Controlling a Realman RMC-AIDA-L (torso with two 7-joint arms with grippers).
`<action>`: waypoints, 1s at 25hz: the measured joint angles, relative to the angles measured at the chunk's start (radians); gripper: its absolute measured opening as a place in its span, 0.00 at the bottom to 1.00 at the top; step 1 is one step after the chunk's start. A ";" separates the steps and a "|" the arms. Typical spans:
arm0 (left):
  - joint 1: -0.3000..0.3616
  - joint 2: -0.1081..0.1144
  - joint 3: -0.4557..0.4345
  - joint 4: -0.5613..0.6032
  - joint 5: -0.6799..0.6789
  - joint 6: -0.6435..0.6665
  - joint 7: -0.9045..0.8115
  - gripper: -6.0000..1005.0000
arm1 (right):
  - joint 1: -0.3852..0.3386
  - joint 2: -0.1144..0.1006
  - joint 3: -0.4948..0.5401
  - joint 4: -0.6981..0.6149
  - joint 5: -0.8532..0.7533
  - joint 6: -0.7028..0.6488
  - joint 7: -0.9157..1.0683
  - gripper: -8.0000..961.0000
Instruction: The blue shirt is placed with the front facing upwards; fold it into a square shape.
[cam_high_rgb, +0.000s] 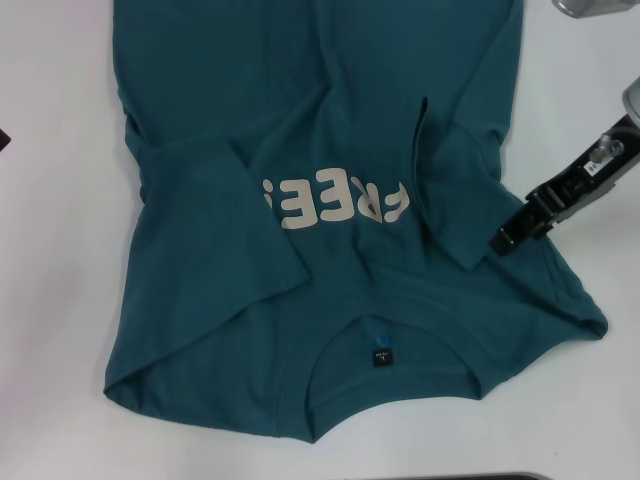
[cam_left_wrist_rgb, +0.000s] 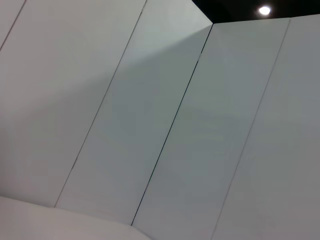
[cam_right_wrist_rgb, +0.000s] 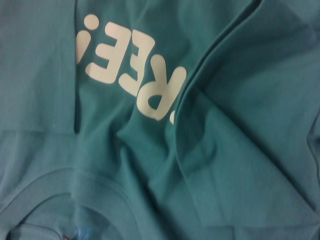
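**One shirt, one gripper in sight**

There is a single blue shirt (cam_high_rgb: 300, 150) on a white table (cam_high_rgb: 50, 250), and a single arm shows in the head view: the right gripper (cam_high_rgb: 500, 241), reaching in from the right edge. The left gripper is out of sight; its wrist camera sees only pale wall panels (cam_left_wrist_rgb: 150, 125) and one ceiling light (cam_left_wrist_rgb: 264, 10).

The shirt fills the middle of the table, its collar (cam_high_rgb: 385, 345) toward the robot and its body running to the far edge of the head view. The right gripper's dark tip sits at the shirt's right side, level with the lettering, over or against the edge of the folded-in cloth there; I cannot tell whether it touches the fabric. Whether its fingers are spread or closed cannot be told either.

The shirt is dark teal. Both sleeves are folded inward over the chest: the left flap reaches the end of the off-white lettering (cam_high_rgb: 335, 203), the right flap forms a raised crease beside its start. The letters read upside down from the robot's side. One small black neck tag (cam_high_rgb: 381, 354) lies inside the collar. The cloth is rumpled, with soft wrinkles around the print, seen close in the right wrist view (cam_right_wrist_rgb: 200, 150).
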 joint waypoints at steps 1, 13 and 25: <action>0.001 -0.001 0.000 0.000 0.000 0.000 0.003 0.72 | -0.003 -0.002 0.003 0.001 -0.002 -0.006 0.005 0.71; -0.003 -0.003 -0.001 -0.004 0.000 -0.002 0.003 0.72 | -0.051 0.008 0.246 0.039 0.012 -0.042 0.164 0.71; -0.010 0.002 0.000 -0.009 -0.008 -0.012 0.026 0.72 | -0.160 0.020 0.334 0.063 0.067 0.032 0.179 0.71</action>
